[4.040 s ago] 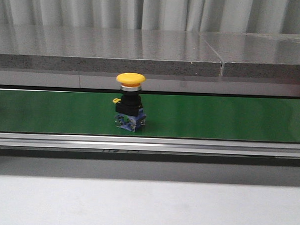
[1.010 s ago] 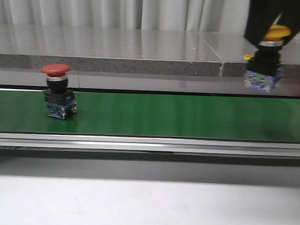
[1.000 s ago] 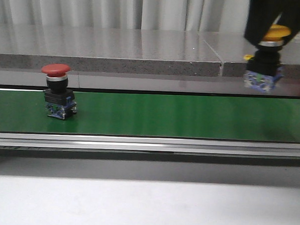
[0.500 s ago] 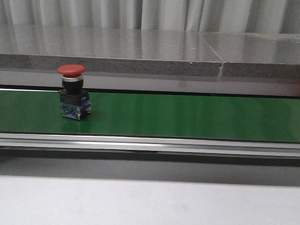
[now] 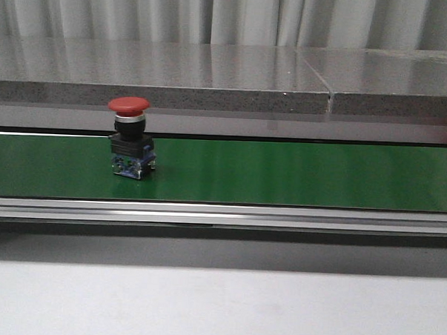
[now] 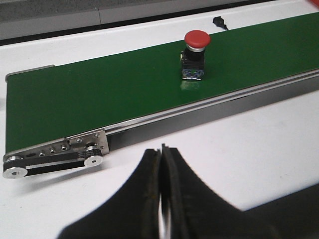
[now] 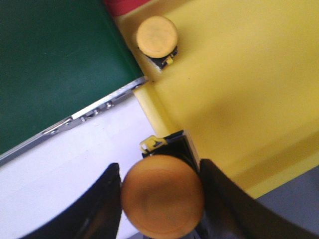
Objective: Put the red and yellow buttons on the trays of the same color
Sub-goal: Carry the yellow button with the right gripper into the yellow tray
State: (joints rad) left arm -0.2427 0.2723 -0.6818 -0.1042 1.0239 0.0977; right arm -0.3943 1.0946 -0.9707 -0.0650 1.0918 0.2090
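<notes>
A red button (image 5: pixel 130 137) with a black body and blue base stands upright on the green belt (image 5: pixel 282 174), left of centre; it shows too in the left wrist view as the red button (image 6: pixel 195 54). My left gripper (image 6: pixel 162 169) is shut and empty over the white table, well short of it. My right gripper (image 7: pixel 162 196) is shut on a yellow button (image 7: pixel 162 195), held over the edge of the yellow tray (image 7: pixel 239 94). Another yellow button (image 7: pixel 157 37) stands on that tray near its corner. A sliver of the red tray (image 7: pixel 122 6) shows beyond.
The belt's roller end with metal bracket (image 6: pixel 60 152) lies near my left gripper. A grey stone ledge (image 5: pixel 212 78) runs behind the belt. A small black part (image 6: pixel 219 21) lies on the table past the belt. White table (image 5: pixel 217 304) spreads in front.
The red button has ridden rightward along the belt. The right gripper with the yellow button is still out of the front view.
</notes>
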